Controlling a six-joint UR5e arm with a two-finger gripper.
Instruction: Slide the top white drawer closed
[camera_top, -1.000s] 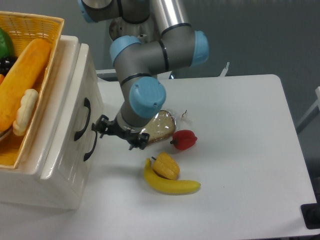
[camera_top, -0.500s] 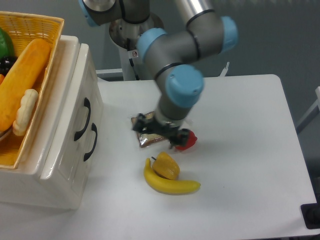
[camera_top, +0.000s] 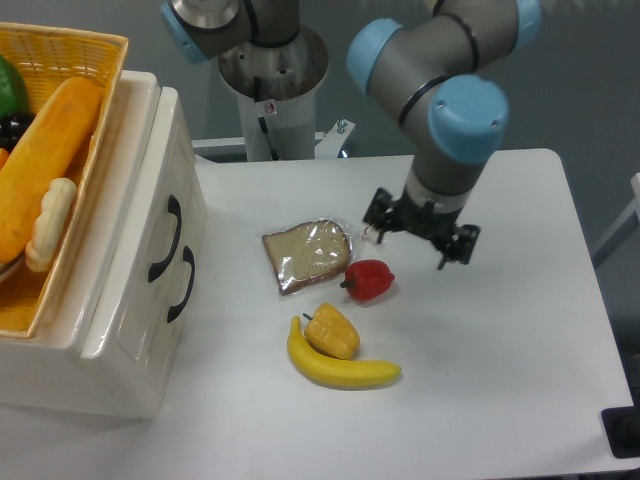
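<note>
top white drawer (camera_top: 150, 190) shut, handle facing right, tool (camera_top: 421, 232) spread, empty

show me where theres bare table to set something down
Free patches: the table right of the banana to its right edge, and the back strip behind the bread slice. Crowded: the middle, with bread, red pepper, yellow pepper and banana, the gripper above.

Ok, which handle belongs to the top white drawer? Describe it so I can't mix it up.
Start at the cream-white cabinet at the table's left edge, under the yellow wicker basket. Two curved black handles sit on its front face. The top white drawer has the upper handle, nearer the basket; the lower handle sits just below it.
</note>
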